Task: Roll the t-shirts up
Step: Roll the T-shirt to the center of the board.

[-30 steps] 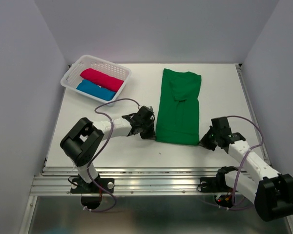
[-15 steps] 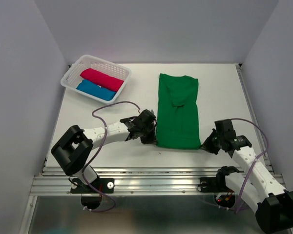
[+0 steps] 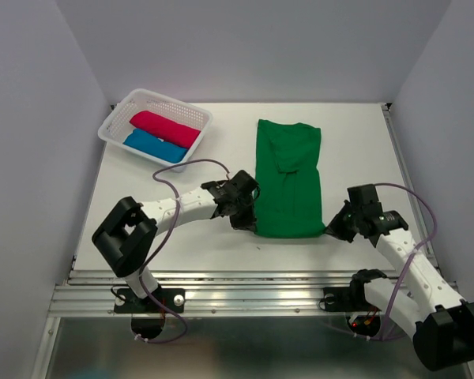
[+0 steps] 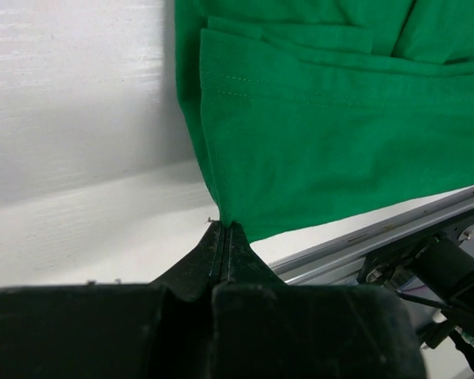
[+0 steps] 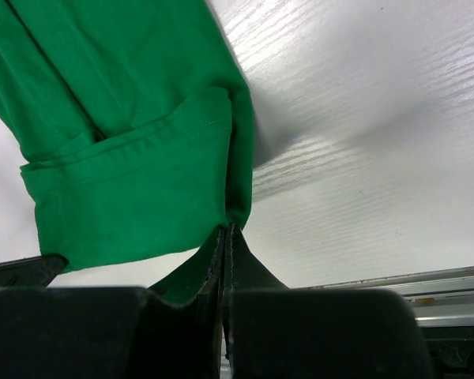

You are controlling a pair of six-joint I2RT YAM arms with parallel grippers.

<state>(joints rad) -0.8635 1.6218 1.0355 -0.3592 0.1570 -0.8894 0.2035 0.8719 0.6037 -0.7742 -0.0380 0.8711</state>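
The left pincer [image 4: 223, 227] and right pincer [image 5: 225, 230] each clamp a near corner of the green t-shirt [image 3: 288, 178], apparently raised slightly off the tabletop [image 3: 221, 253].

Soft matt cloth, hems stitched, is seen on the green t-shirt [image 3: 288, 178]. The bench [image 3: 221, 150] is shown white, smooth, faintly grained. White lattice plastic is noted on the basket [image 3: 172, 102].

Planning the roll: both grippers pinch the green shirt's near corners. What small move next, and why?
Probably lift both corners and curl them forward: the left gripper and right gripper are shut on the near hem of the green t-shirt, which lies flat.
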